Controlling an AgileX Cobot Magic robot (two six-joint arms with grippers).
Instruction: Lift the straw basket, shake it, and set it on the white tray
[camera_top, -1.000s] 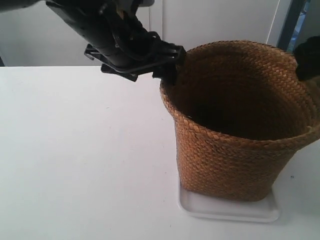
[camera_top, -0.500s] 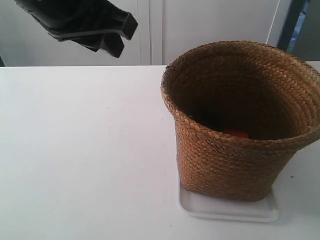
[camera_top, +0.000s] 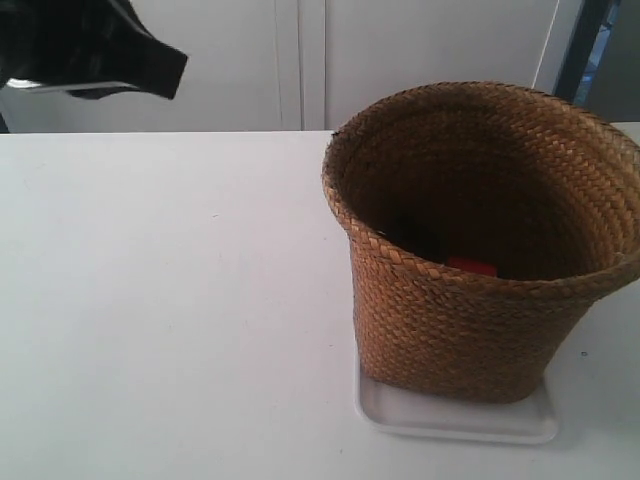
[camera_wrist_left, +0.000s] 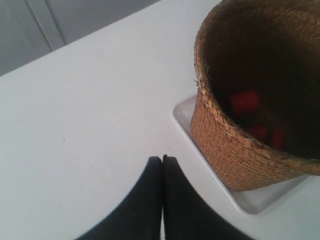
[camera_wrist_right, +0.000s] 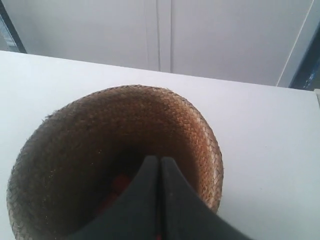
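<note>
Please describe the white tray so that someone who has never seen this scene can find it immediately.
On the wide white table, look for the tall brown straw basket. The white tray lies flat under its base, showing only as a narrow strip at its foot. Its low raised rim and rounded corners set it apart from the flat table.

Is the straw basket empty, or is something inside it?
Not empty: the straw basket holds several small red pieces at its bottom; what they are cannot be told.
</note>
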